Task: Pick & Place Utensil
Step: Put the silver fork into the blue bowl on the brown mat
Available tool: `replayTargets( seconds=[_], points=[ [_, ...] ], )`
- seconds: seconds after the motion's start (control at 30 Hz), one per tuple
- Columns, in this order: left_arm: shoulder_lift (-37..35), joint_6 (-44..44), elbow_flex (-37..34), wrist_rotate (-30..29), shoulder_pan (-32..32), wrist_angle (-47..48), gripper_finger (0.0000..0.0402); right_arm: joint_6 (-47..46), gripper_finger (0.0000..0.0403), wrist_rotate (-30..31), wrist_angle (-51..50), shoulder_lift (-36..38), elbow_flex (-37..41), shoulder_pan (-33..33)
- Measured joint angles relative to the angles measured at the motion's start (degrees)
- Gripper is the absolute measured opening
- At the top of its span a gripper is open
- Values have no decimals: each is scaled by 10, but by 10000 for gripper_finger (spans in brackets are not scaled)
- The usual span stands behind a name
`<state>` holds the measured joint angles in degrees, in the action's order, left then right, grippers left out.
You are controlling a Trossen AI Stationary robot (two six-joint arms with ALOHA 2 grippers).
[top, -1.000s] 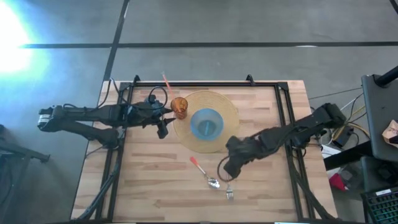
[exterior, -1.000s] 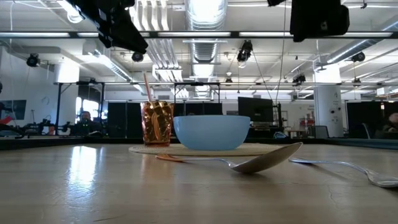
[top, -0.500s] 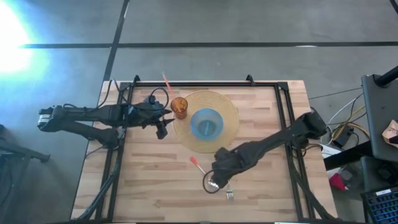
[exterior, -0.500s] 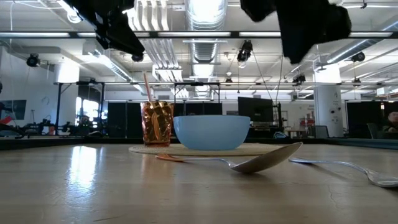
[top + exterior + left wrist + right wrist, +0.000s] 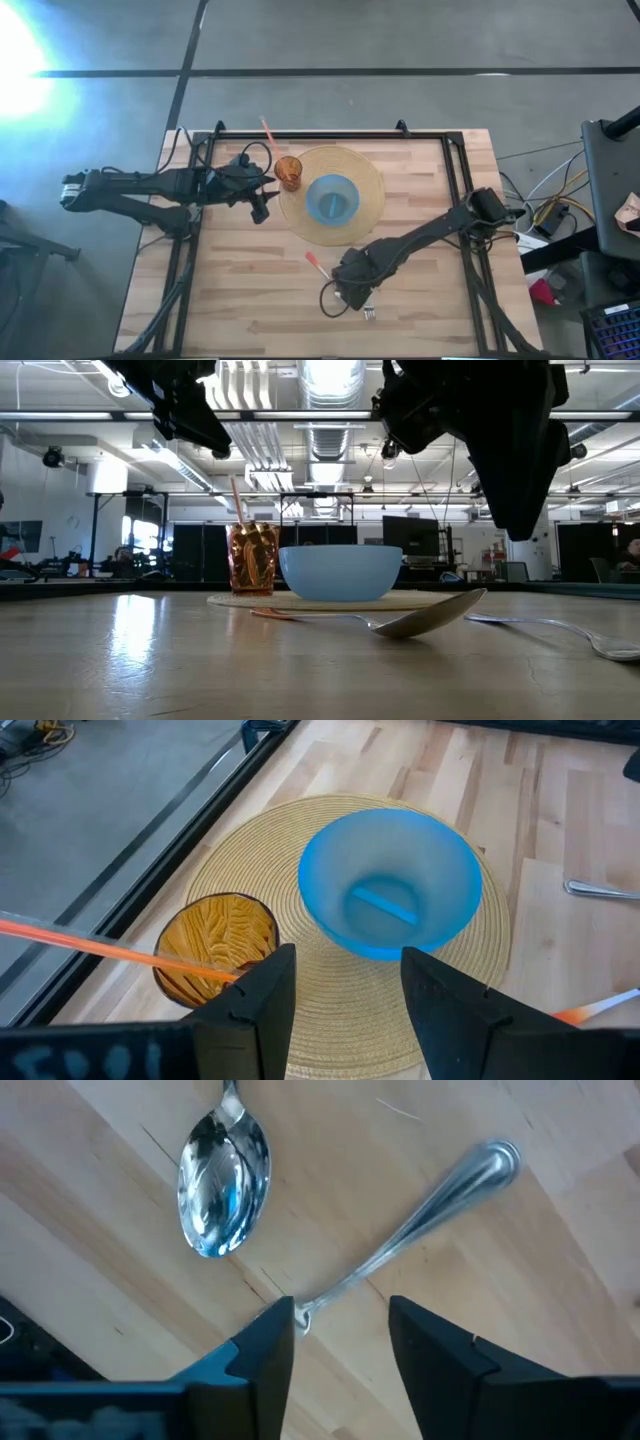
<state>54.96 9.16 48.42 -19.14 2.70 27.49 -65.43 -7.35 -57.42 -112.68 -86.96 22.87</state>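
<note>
My right gripper [image 5: 350,296] has swung in over the lower middle of the frame, low above the surface [image 5: 250,300], where a moment ago it hung further right and higher. The fingers have spread apart on the way in; through my right wrist camera I see them parted with bare wood between them, pinching nothing.

Right there sits the fork [image 5: 400,1240], lying flat on the wood, its handle running up toward the upper right of the wrist frame and its near end slipping down just between my two fingers. The spoon [image 5: 222,1180] lies beside it at upper left of that frame, bowl up, its orange handle [image 5: 315,263] angling toward the woven placemat [image 5: 370,180]. Neither utensil has budged.

My read: this is the line-up before the grab. The jaws look set over the fork rather than the spoon, so dropping the last bit and closing seems the next call. The risk is a thin handle flat on wood, easy to skid off.

My left gripper [image 5: 262,200] waits at the placemat's left edge, fingers spread, next to the amber cup [image 5: 289,171] with its straw [image 5: 267,130]. The blue bowl [image 5: 331,198] sits with a blue stick-like item inside in the centre of the mat.
</note>
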Motion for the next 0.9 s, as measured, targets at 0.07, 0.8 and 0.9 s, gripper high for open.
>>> replayTargets(
  seconds=[0.07, 0.8, 0.9],
  points=[
    [0, 2, 0, 0, 0, 0, 175, 3, 171, 4, 6, -5, 1, 0],
    [0, 35, 0, 0, -3, 0, 175, -56, 175, 58, 85, -26, 82, 34],
    [0, 35, 0, 0, -3, 0, 174, -56, 171, 58, 86, -26, 88, 34]
  ],
)
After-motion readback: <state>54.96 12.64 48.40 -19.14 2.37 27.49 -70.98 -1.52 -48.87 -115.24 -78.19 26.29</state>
